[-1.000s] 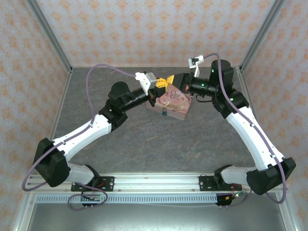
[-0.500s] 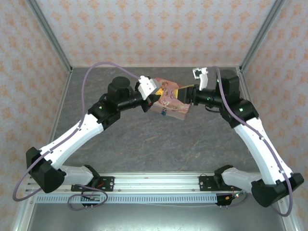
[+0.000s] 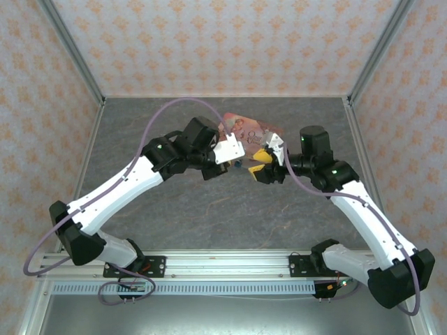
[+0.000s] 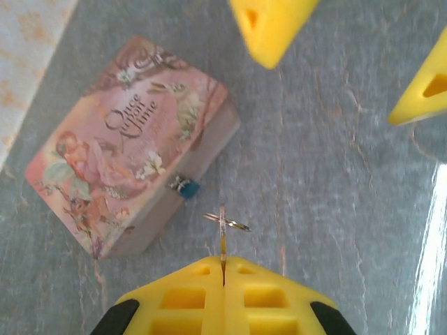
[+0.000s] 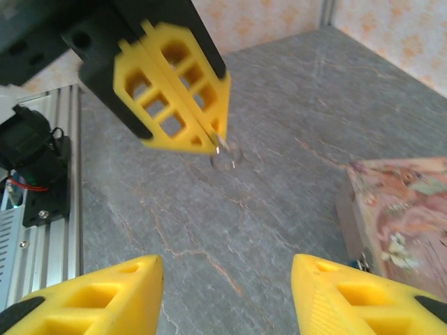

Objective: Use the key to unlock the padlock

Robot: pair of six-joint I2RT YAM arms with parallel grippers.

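Jaws of the left tool (image 4: 223, 269) were pressed together on the key (image 4: 223, 234), whose shaft and small ring stuck out ahead of the fingertips. We saw the right tool (image 5: 227, 279) facing it with its fingers well apart. Well below the key, not touching it, the padlock (image 4: 187, 186) hung on the front of the pink tin (image 4: 126, 139), which lay on the grey surface (image 4: 335, 209).
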